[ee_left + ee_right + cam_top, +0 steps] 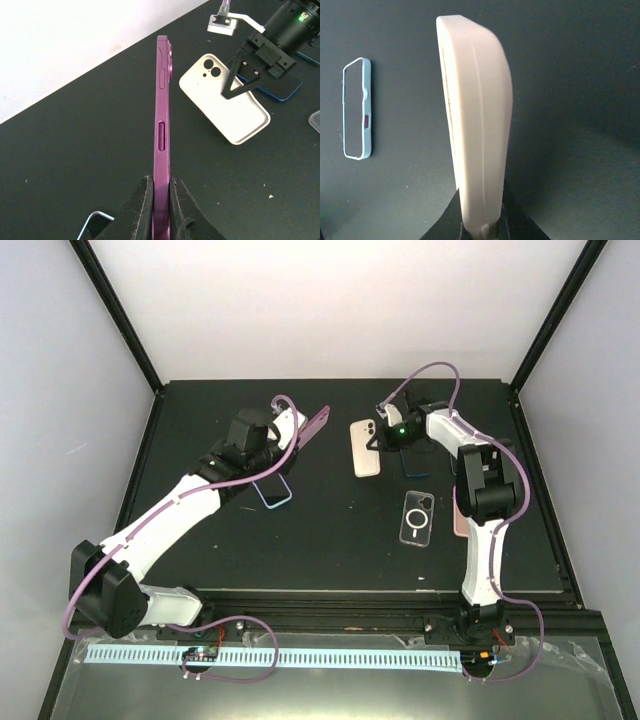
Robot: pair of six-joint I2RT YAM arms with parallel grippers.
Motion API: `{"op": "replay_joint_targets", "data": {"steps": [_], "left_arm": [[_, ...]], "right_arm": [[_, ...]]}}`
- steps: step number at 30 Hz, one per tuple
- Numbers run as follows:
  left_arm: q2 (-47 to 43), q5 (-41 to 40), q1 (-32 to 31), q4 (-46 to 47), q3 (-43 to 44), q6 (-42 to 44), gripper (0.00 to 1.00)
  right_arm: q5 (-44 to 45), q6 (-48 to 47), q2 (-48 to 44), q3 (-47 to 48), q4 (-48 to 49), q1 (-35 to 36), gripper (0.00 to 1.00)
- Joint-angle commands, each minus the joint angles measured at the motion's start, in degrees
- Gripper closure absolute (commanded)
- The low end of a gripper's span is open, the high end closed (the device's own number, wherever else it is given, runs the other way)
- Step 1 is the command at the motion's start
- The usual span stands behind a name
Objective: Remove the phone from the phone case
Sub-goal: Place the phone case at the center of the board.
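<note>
Left gripper (161,189) clamps purple phone (162,115), centre frame. Right gripper (481,212) clamps cream phone (477,100) case; blue case (357,107) lies left.

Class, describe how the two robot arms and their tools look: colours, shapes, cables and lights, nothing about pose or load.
The left arm and right arm share white link shells and bulky black joints. A purple cable trails along each from its base. The left tool and right tool end in black, wedge-shaped fingers. A small green light glows by the right tool.
</note>
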Motion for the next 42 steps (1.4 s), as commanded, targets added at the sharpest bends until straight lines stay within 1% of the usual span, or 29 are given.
{"op": "replay_joint_targets", "data": {"steps": [1,6,11,16,20,24,27,32,35,38,42], "left_arm": [[-0.4,1.6,0.4,2.9,1.1,-0.3,0.98],[0.1,1.9,0.4,3.3,1.1,-0.6,0.99],[0.9,2.4,0.4,3.3,1.7,-0.8,0.98],[1.8,2.8,0.5,3.4,1.8,-1.4,0.98],[2.0,3.4,0.4,3.2,2.1,-2.2,0.98],[2.2,3.5,0.4,3.3,2.0,-2.2,0.98],[2.4,3.4,0.4,3.4,2.0,-2.1,0.98],[2.4,3.2,0.4,3.1,2.5,-1.9,0.98],[1.9,3.2,0.5,2.9,2.2,-1.9,0.99],[1.4,3.6,0.4,3.1,1.1,-1.8,0.98],[-0.1,6.0,0.3,3.1,-1.1,-1.8,0.99]], "right_arm": [[-1.0,-2.1,2.4,5.9,-3.2,-1.9,0.99],[-5.0,-0.6,8.0,10.1,-6.6,-4.1,0.99],[-9.3,0.6,9.6,8.3,-7.2,-4.5,0.99],[-9.8,1.9,9.0,4.7,-6.0,-4.9,0.99],[-8.3,2.4,9.2,4.7,-5.3,-5.7,0.97],[-7.4,2.7,9.4,4.9,-5.6,-6.4,0.89],[-7.7,3.2,8.8,3.8,-5.1,-6.6,0.78],[-6.8,3.3,8.2,3.9,-5.1,-6.7,0.65],[-6.0,3.3,7.0,3.2,-5.0,-6.6,0.54],[-4.9,2.9,5.6,2.8,-5.4,-6.7,0.47],[-3.8,2.0,3.3,1.8,-6.4,-6.7,0.29]]}}
